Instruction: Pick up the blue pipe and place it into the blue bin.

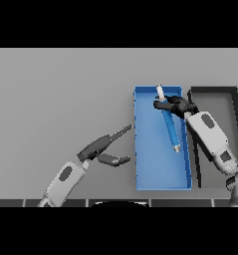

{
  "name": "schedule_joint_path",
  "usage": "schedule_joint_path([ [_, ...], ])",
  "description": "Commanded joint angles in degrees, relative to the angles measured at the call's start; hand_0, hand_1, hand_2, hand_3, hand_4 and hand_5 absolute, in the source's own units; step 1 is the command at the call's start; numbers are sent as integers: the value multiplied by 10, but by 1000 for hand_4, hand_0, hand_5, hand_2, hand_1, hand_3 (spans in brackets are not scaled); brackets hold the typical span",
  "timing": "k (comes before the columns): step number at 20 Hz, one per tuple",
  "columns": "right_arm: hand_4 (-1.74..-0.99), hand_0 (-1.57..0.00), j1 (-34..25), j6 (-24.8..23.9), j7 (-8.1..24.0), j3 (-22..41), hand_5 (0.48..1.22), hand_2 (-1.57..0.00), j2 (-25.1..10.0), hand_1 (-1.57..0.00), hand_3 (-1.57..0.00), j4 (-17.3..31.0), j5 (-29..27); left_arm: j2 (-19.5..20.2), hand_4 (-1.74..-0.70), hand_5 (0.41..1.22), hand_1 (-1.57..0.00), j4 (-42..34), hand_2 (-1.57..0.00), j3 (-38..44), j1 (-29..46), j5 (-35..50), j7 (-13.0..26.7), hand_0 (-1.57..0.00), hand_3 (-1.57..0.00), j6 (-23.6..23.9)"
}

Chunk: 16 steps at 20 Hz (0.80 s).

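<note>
The blue pipe (170, 125) is a long blue tube with pale ends, held tilted over the blue bin (145, 144). My right hand (176, 105) is over the upper part of the blue bin, its fingers curled round the pipe near its upper end. The pipe's lower end points down toward the middle of the bin floor. My left hand (103, 147) is over the table just left of the blue bin, fingers straight and thumb spread, holding nothing.
A dark grey bin (233, 107) stands right of the blue bin, side by side with it. My right forearm crosses over the border between the two bins. Grey table stretches to the left and back.
</note>
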Motion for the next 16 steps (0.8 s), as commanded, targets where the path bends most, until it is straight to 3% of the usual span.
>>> schedule_joint_path([
  [1,-1141,-107,2,3,-3,6,884,-99,-2,-103,-65,-3,7,1,-878,486,1,-1,1,1,-2,2,1,1,1,-3],
  [3,-1131,-68,3,4,-12,13,829,-63,-2,-66,-41,0,21,0,-878,480,1,8,1,1,-5,1,-3,1,1,-5],
  [5,-1144,-377,0,4,-15,12,792,-82,-2,-184,-26,-3,21,1,-881,476,1,4,1,-3,2,-2,-3,1,1,-4],
  [7,-1153,-241,-1,10,-28,10,777,-52,-3,-117,-16,8,25,2,-882,474,1,3,1,-2,2,-3,-3,1,1,-2],
  [10,-1154,-123,10,10,-20,4,809,-26,-7,-60,-8,-12,4,2,-885,476,1,-4,1,-4,5,-1,1,1,1,-3],
  [12,-1152,-212,12,11,-21,4,804,-24,-11,-100,-5,-16,5,3,-885,478,1,-11,1,-4,9,2,3,1,1,-3],
  [16,-1152,-212,4,12,-21,4,798,-24,-5,-100,-5,-7,9,6,-885,480,1,-39,1,-2,3,15,30,1,1,-3],
])
